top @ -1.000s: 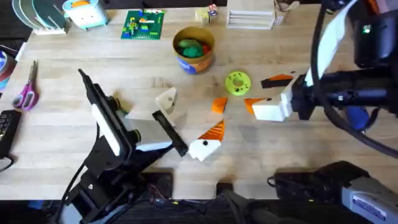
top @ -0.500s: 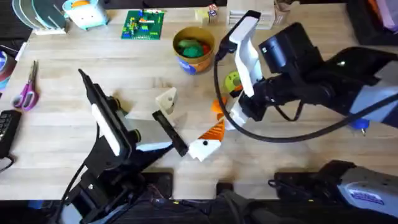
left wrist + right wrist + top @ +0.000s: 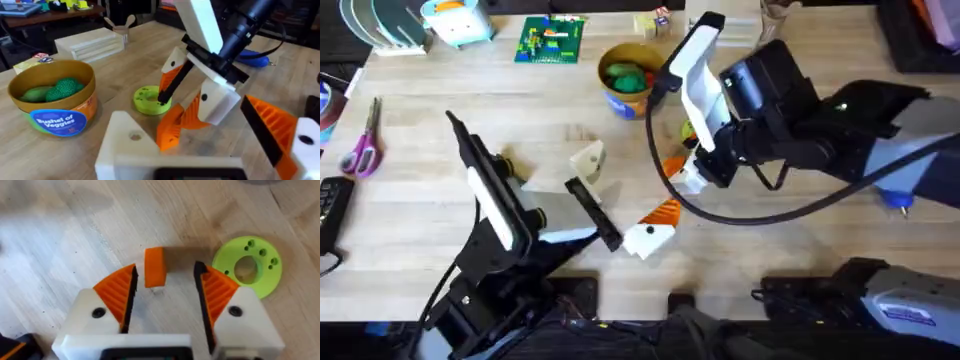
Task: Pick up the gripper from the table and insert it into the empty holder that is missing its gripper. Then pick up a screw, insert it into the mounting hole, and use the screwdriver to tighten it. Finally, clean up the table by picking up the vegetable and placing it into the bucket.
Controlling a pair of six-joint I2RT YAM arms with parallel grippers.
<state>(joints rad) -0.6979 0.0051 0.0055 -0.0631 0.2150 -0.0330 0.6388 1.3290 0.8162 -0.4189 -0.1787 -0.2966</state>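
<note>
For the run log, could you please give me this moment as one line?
phase: reach for wedge | right gripper: open, straddling orange wedge on table | left gripper: open, idle | green disc: beside

There was one loose orange wedge (image 3: 155, 267), one green disc (image 3: 248, 266), one bucket (image 3: 631, 78) and one pair of scissors (image 3: 364, 140).

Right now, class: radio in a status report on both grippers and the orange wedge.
Right gripper open, straddling orange wedge on table. Left gripper open, holding nothing. Green disc lies close beside.
</note>
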